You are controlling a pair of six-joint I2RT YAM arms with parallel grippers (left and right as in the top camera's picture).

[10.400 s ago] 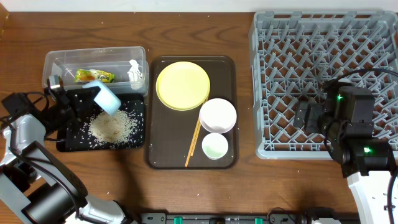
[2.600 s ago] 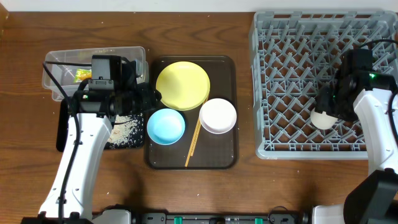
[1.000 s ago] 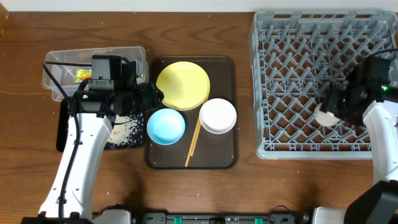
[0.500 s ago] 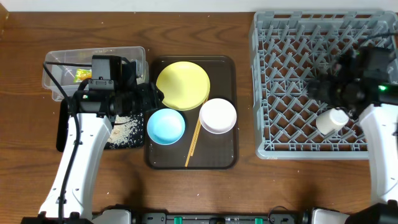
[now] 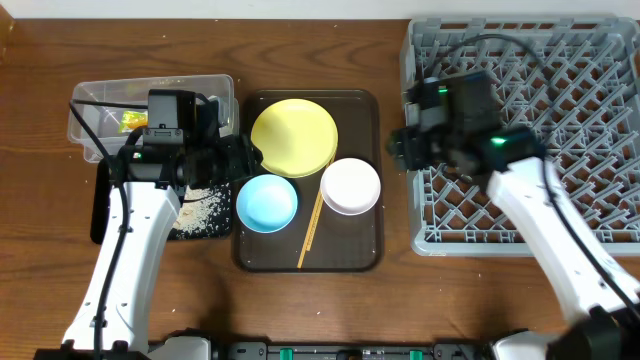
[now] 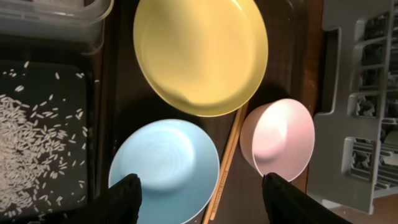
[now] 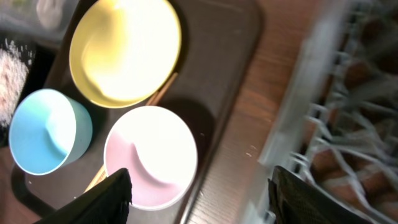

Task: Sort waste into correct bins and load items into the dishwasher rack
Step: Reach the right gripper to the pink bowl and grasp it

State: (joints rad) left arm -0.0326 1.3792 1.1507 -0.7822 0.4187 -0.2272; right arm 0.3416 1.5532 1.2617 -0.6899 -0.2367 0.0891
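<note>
My left claw (image 6: pixel 202 200) is spread wide and empty above the blue bowl (image 6: pixel 163 171). The bowl sits on the brown tray (image 5: pixel 366 250) beside the white bowl (image 5: pixel 350 186). The yellow plate (image 5: pixel 293 137) lies at the tray's far end, and the chopsticks (image 5: pixel 312 228) run between the two bowls. My right claw (image 7: pixel 202 198) is spread too and holds nothing. It hovers over the gap between the tray and the rack (image 5: pixel 590 90). Rice (image 5: pixel 195 212) lies in the black tray (image 5: pixel 98 215). The wrapper (image 5: pixel 130 121) sits inside the clear tub (image 5: pixel 150 84) on the counter (image 5: pixel 400 310).
</note>
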